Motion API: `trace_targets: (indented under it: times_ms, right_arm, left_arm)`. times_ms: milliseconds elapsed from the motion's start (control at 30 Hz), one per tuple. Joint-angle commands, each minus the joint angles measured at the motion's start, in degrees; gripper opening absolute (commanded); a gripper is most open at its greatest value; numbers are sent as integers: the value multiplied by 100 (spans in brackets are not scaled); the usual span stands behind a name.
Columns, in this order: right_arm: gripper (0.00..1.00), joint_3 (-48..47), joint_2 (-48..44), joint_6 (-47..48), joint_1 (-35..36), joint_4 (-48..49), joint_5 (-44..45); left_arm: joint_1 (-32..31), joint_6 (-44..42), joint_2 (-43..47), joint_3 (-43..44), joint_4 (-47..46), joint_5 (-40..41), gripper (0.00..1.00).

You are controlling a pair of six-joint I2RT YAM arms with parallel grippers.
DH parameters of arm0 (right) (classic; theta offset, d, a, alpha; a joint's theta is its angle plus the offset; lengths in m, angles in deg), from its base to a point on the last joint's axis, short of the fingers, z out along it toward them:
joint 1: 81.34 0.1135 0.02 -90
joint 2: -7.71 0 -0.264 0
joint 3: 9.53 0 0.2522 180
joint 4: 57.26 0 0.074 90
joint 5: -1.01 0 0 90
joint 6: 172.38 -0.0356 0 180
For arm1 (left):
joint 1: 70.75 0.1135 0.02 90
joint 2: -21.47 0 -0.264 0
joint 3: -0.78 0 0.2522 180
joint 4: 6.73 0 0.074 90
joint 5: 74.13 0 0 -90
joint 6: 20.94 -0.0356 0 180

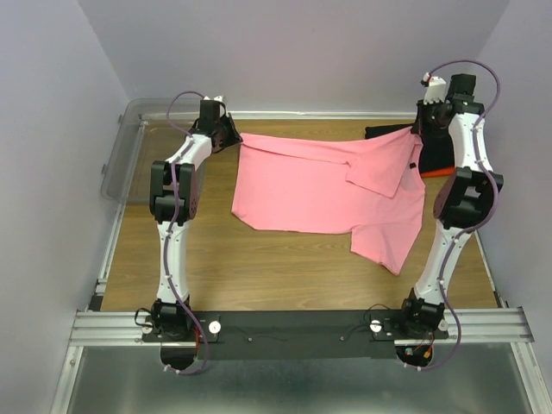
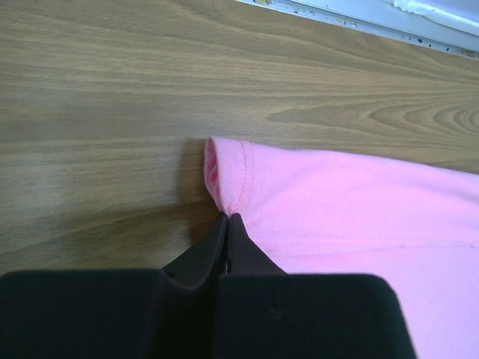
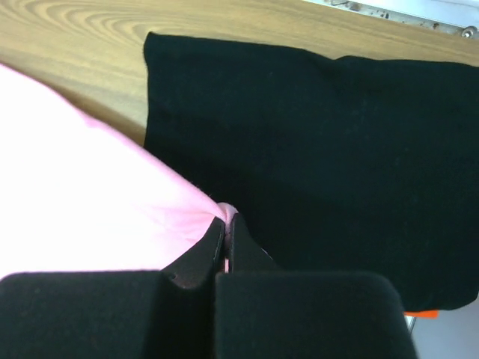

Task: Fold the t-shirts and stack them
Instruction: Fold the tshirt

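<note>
A pink t-shirt (image 1: 328, 185) hangs stretched between my two grippers over the wooden table, its lower part draped down toward the near right. My left gripper (image 1: 231, 136) is shut on a hemmed corner of the pink t-shirt (image 2: 314, 202), the tips (image 2: 227, 218) pinching the fold. My right gripper (image 1: 417, 129) is shut on the other corner of the pink t-shirt (image 3: 90, 194), the tips (image 3: 227, 219) holding a small bunch of cloth. Under it lies a folded black t-shirt (image 3: 322, 142) with an orange one (image 1: 442, 172) showing beneath it at the far right.
A clear plastic bin (image 1: 129, 147) stands at the far left corner, partly off the table. A metal rail (image 2: 359, 19) runs along the table's far edge. Bare wood (image 1: 259, 267) lies in front of the pink shirt.
</note>
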Motion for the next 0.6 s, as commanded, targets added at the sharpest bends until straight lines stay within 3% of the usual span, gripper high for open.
trace_targets:
  times_ms: [0,133,167,200,233,267,333,367,500,567]
  right_arm:
    - [1,-364,300,-204,73,242,380]
    - [1,-452,326,-353,134,314,547]
    - [4,-417,300,-379,152,331,556]
    - [13,-382,274,-414,161,366,582]
    - [25,-312,230,-441,178,375,626]
    - [48,-181,116,-458,205,401,670]
    - [66,65,-77,-485,249,541,776]
    - [66,362,-330,-502,266,603,811]
    - [72,1040,-1060,-485,345,902,899]
    - [79,1392,-1438,-319,381,920,716]
  left_arm:
    - [68,101,317,-53,-189,272,0]
    - [68,172,378,-62,-259,290,0]
    - [68,189,404,-79,-285,272,0]
    - [68,189,474,-97,-311,272,0]
    - [68,189,536,-123,-338,263,5]
    - [68,189,614,-202,-390,280,24]
    - [68,154,965,-429,-504,359,40]
    - [68,102,1115,-535,-679,386,48]
    - [33,-108,2491,-1413,-1372,710,53]
    - [7,-171,3056,-2175,-1742,860,59]
